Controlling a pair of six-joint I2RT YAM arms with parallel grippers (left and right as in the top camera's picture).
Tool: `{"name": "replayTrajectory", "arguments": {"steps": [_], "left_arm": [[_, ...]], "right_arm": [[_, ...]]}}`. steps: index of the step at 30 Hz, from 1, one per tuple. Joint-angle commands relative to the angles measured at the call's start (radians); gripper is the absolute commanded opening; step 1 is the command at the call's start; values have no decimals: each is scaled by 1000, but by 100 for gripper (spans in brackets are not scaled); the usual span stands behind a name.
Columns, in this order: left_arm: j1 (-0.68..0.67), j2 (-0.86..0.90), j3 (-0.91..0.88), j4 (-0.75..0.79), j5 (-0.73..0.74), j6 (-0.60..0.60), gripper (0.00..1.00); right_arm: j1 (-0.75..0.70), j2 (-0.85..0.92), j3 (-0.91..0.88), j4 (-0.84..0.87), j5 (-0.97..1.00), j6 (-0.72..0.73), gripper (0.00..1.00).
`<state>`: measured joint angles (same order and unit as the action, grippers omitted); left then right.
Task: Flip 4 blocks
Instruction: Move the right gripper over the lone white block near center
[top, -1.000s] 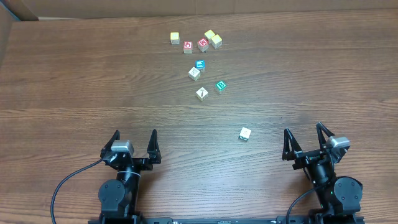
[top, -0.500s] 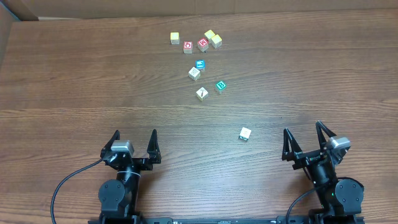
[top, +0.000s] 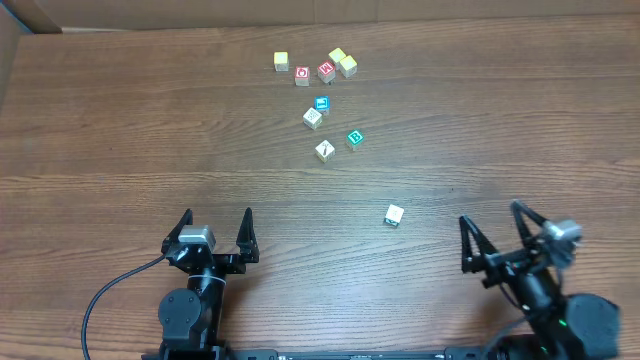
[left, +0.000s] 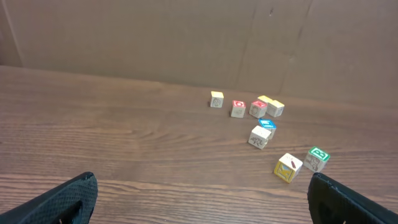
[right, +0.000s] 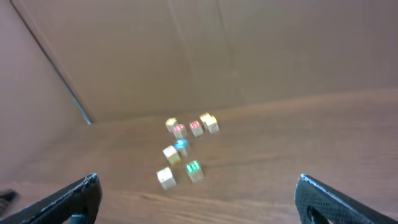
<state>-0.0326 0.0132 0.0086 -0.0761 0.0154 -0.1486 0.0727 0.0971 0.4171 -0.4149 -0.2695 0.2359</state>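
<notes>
We count ten cubes on the bench (top: 120, 130): three yellow cubes (top: 281, 61), two red-print cubes (top: 302, 74), one blue-print cube (top: 321, 103) and four pale blocks. The yellow and red ones sit in a loose row at upper centre of the overhead frame. The blue-print cube lies just below that row, with the plain pale block (top: 313, 118) just beside it at its lower left. Below these, the diagonal-mark block (top: 324, 150) and the green-print block (top: 354, 138) lie side by side, apart. The lone block (top: 394, 214) rests well apart from the rest, right of centre and lower in the frame. The bench is brown wood grain. Both wrist views show a cardboard wall (left: 124, 31) behind it, and the right wrist view is blurred. The left pincer (top: 216, 215) at lower left stands spread wide with nothing between its fingers, clear of every cube. The right pincer (top: 490, 214) at lower right is likewise spread wide and empty, near the lone block but not touching it.
</notes>
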Motion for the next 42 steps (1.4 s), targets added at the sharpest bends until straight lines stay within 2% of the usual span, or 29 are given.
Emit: {"name": "replayTrajectory", "arguments": {"steps": [1, 7, 14, 18, 24, 25, 26, 30, 31, 32, 38, 42], "left_arm": [[-7, -8, -4, -1, 8, 22, 100], [-7, -8, -4, -1, 7, 22, 100], [-7, -8, -4, -1, 8, 22, 100], [-7, -8, -4, -1, 8, 22, 100], [-7, -8, -4, -1, 8, 22, 100], [-7, -8, -4, -2, 8, 22, 100], [-7, -8, -4, -2, 8, 22, 100], [-7, -8, -4, -2, -14, 30, 100], [-7, -8, -4, -1, -14, 30, 100], [-7, -8, -4, -1, -14, 30, 100], [-7, -8, -4, -1, 3, 29, 100], [-7, -8, -4, 30, -24, 32, 100]], "right_arm": [[-2, 110, 187, -51, 10, 3, 100], [-2, 432, 622, -272, 10, 3, 100], [-2, 869, 1202, -762, 14, -4, 100], [-2, 1044, 1399, -938, 2, 3, 100], [-2, 1187, 1435, -1029, -137, 3, 100], [-1, 1210, 1435, -1046, -136, 3, 92], [-1, 1244, 1435, -1075, -136, 4, 75], [20, 1321, 1435, -1130, -132, 29, 41], [34, 1345, 1435, -1137, -132, 35, 27], [46, 1363, 1435, -1141, -130, 42, 24], [122, 1444, 1413, -1146, -6, 169, 25], [208, 1466, 1309, -1068, 18, 228, 35]]}}
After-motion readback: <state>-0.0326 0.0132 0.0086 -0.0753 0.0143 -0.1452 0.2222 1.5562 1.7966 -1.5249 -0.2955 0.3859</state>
